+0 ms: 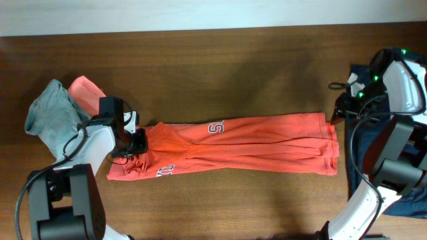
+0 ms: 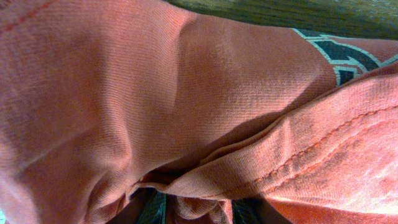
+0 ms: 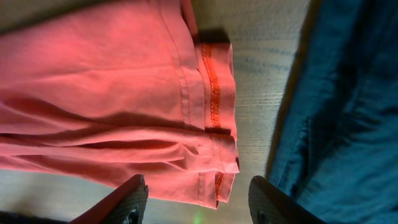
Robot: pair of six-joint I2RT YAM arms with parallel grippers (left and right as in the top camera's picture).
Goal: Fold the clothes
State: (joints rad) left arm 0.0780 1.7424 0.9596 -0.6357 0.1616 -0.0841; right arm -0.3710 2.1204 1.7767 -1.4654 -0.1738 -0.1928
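Note:
The coral-orange T-shirt (image 1: 253, 143) lies folded into a long strip across the table, with white lettering (image 1: 215, 127) showing. My left gripper (image 1: 135, 143) is at the strip's left end. In the left wrist view the orange fabric (image 2: 186, 93) fills the frame and a bunch of it sits between the fingers (image 2: 199, 211), which are shut on it. My right gripper (image 1: 335, 110) is at the strip's right end. In the right wrist view its fingers (image 3: 196, 190) are open and empty, over the stitched hem (image 3: 211, 93).
A grey-teal piece (image 1: 52, 119) and another coral piece (image 1: 83, 89) lie bunched at the far left. A navy piece (image 1: 365, 143) lies at the right under my right arm, and it shows beside the hem in the right wrist view (image 3: 348, 112). Bare wooden table (image 1: 233, 73) surrounds the shirt.

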